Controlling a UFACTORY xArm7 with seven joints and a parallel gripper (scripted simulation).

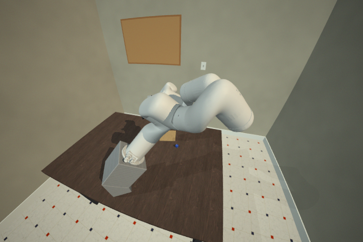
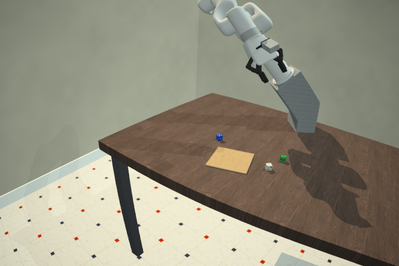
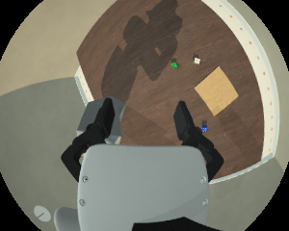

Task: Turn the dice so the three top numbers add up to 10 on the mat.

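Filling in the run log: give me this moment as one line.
claw: open, empty, raised | mat: flat, bare | blue die, white die, green die: on table, off mat

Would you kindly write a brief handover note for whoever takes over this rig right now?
Tool: open, holding nothing, raised high above the table near the arm's pedestal.
Mat: flat on the table, nothing on it.
Blue die: on the table, off the mat on its far side.
White die and green die: on the table beside the mat's other side, apart from it.
Done: nothing yet.
Left: put all three dice on the mat with tops summing to 10, then release. Pips are too small to read.
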